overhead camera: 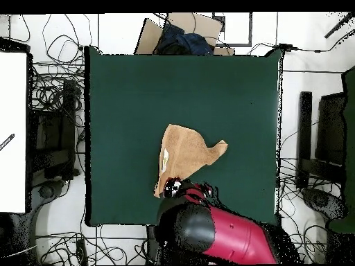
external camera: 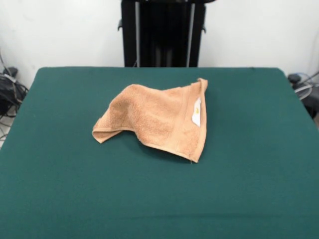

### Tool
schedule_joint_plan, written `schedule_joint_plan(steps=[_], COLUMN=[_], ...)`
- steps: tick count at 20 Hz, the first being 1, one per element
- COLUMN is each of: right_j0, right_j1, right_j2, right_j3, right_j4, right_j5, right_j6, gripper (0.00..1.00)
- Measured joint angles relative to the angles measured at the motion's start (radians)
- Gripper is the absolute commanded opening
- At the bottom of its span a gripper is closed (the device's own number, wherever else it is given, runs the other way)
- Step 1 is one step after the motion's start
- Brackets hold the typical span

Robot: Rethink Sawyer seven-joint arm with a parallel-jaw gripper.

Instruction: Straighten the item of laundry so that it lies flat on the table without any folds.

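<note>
Towel (external camera: 158, 121), orange-tan, lies folded and humped just above the middle of the front view; its loose corner droops at the left, a white label (external camera: 197, 112) and woven band run along the right edge. In the overhead view its long axis runs from the frame's centre down towards the red arm (overhead camera: 232, 237), whose head hangs over the lower tip; whether the jaws are open or closed cannot be told. Green tabletop (external camera: 60, 189) is bare and roomy on every side for spreading.
</note>
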Motion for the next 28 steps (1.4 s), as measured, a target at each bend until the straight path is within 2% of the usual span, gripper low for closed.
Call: schedule_joint_plan(steps=[7, 11, 28], right_j0=[0.086, 0.132, 0.203], right_j1=[0.041, 0.11, 0.347], right_j2=[0.0, 0.0, -0.001], right_j3=[-0.008, -0.043, -0.116], right_j4=[-0.004, -0.009, -0.015], right_j5=[-0.013, -0.013, -0.082], right_j6=[0.0, 0.0, 0.0], gripper=[1.0, 1.0, 1.0])
